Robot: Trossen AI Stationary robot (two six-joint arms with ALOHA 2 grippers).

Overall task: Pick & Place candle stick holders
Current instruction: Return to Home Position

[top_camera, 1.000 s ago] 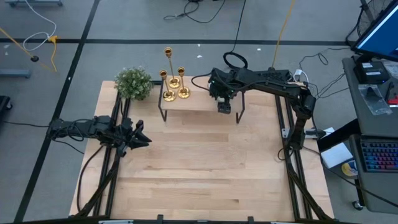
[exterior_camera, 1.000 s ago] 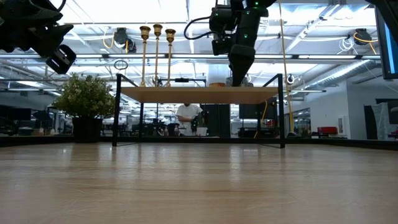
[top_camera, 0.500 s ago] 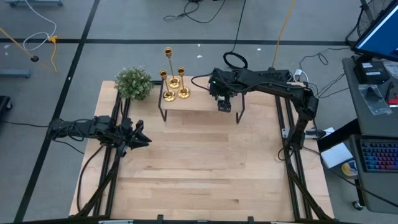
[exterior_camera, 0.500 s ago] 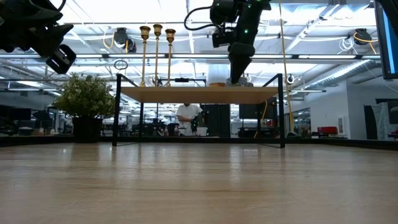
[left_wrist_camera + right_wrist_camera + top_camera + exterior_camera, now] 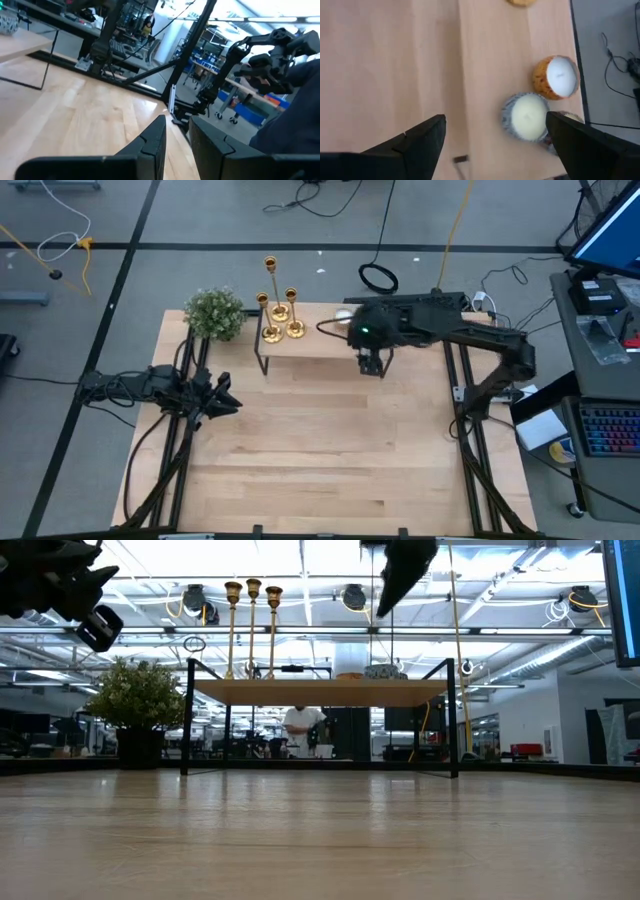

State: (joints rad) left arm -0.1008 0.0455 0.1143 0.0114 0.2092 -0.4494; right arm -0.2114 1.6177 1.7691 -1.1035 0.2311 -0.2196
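Three gold candle stick holders (image 5: 282, 318) stand upright on their round bases at the left end of a small raised wooden shelf (image 5: 320, 345) at the table's far side; they also show in the low view (image 5: 253, 628). My right gripper (image 5: 372, 363) hangs open and empty high above the shelf's right end, its fingers pointing down (image 5: 495, 150), well to the right of the holders. It also shows at the top of the low view (image 5: 400, 570). My left gripper (image 5: 225, 402) waits at the table's left side, fingers close together and empty (image 5: 177, 140).
Small round candles sit on the shelf's right end below my right gripper: one with an orange wall (image 5: 555, 77), one with a grey wall (image 5: 525, 116). A green bushy plant (image 5: 215, 313) stands left of the shelf. Bare wooden table (image 5: 320, 450) lies in front of the shelf.
My right gripper has risen from just above the candles on the shelf's right end to well above it, and has shifted a little toward the table's near and right edges. The candles and the candle stick holders stay where they were.
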